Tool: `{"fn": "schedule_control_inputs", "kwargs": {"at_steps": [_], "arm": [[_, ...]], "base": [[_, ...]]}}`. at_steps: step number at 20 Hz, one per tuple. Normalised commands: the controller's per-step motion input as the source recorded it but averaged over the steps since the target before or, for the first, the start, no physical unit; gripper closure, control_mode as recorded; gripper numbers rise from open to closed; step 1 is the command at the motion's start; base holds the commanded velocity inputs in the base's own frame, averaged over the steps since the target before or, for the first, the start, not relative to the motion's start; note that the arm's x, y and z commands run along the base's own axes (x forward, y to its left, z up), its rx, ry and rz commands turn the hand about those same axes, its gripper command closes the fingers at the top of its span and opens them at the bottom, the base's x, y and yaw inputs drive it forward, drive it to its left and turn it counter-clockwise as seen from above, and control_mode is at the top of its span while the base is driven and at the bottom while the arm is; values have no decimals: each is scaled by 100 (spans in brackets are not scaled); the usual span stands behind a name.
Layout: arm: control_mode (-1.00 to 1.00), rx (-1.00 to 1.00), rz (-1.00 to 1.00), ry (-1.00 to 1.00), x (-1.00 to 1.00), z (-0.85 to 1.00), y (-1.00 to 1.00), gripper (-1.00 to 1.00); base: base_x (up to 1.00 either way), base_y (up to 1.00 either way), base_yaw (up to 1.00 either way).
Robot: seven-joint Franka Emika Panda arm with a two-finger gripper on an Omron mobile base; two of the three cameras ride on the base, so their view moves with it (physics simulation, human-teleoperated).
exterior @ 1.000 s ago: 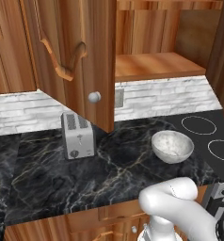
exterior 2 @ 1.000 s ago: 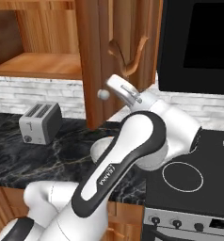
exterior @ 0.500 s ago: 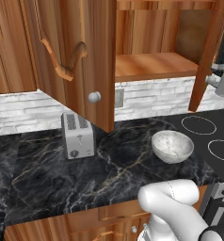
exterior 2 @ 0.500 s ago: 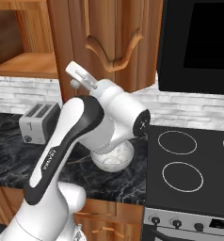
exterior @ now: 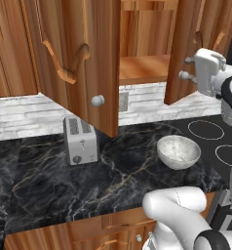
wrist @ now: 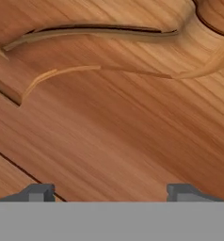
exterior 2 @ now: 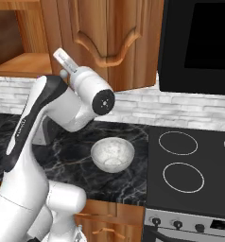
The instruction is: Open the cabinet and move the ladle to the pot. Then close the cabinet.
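Observation:
The cabinet (exterior: 88,53) hangs over the counter with its left door swung wide toward me. Its right door (exterior: 186,49) stands partly open, angled across the opening. My gripper (exterior: 192,66) is at that right door's outer face, just above its round knob (exterior: 184,76). In the hand view the gripper (wrist: 111,193) is open, its tips wide apart, nothing between them, and the door's wood panel (wrist: 114,117) lies very close ahead. From the right the gripper (exterior 2: 62,56) sits at the door's left edge (exterior 2: 86,42). The shelf (exterior: 142,68) looks bare. Ladle and pot are out of view.
A white speckled bowl (exterior: 179,151) sits on the black marble counter (exterior: 64,180) beside the stove (exterior 2: 190,160). A silver toaster (exterior: 80,140) stands under the open left door. A black microwave (exterior 2: 199,42) hangs above the stove, right of the cabinet.
My arm has swung across toward the cabinet, and the right door has turned from wide open to partly closed with the gripper against it.

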Motion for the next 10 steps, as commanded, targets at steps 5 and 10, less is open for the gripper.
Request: {"fn": "schedule_control_inputs", "kwargs": {"at_steps": [5,10], "arm": [[-100,0,-9,11,100,0,27,-100],[-100,0,-10,9,99,-1,30,-100]], "base": [[0,0,0],[0,0,0]]}}
